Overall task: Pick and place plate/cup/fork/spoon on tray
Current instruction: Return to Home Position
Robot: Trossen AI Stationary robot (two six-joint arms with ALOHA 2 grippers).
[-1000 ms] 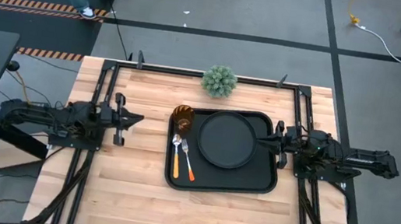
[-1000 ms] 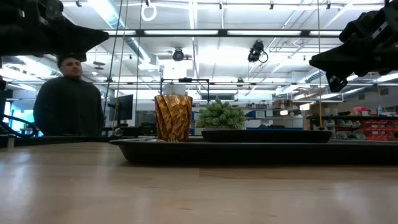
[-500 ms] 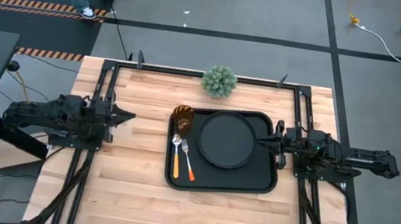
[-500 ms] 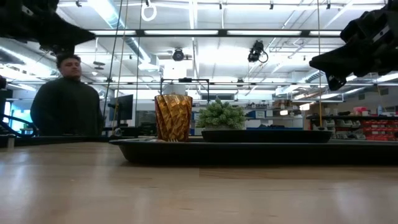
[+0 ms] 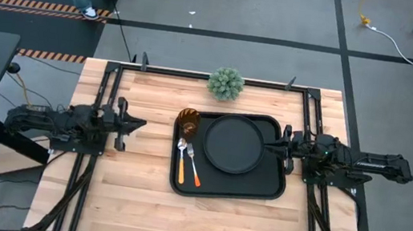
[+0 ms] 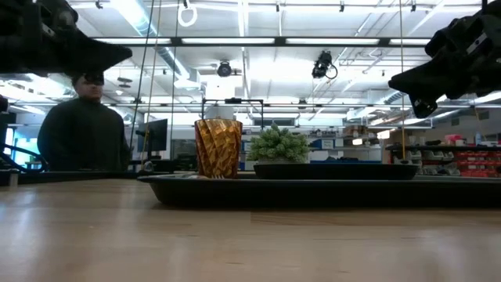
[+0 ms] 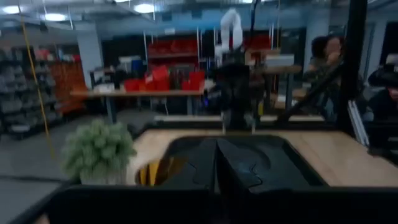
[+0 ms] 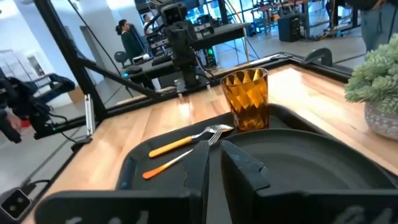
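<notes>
The black rectangular tray [image 5: 269, 191] lies at the table's middle. On it the round black plate [image 5: 233, 144] lies flat to the right. The amber cup [image 5: 188, 119] stands upright at its far left corner. The spoon [image 5: 181, 160] and the fork [image 5: 194, 165] lie side by side along its left side, and both show in the right wrist view [image 8: 180, 144] [image 8: 168, 165]. My left gripper [image 5: 142, 123] is shut and empty, hovering left of the tray. My right gripper [image 5: 267, 146] is slightly open and empty, raised over the tray's right rim, as the low view [image 6: 395, 78] shows.
A small potted plant [image 5: 226, 83] stands at the table's far edge behind the tray. Bare wood lies left of the tray and along the near edge. A person [image 6: 82, 133] stands beyond the table on the left of the low view.
My left gripper drew back toward the table's left edge and rose a little, then came forward and down again to about where it was. Tray, plate, cup, fork and spoon have stayed still.
</notes>
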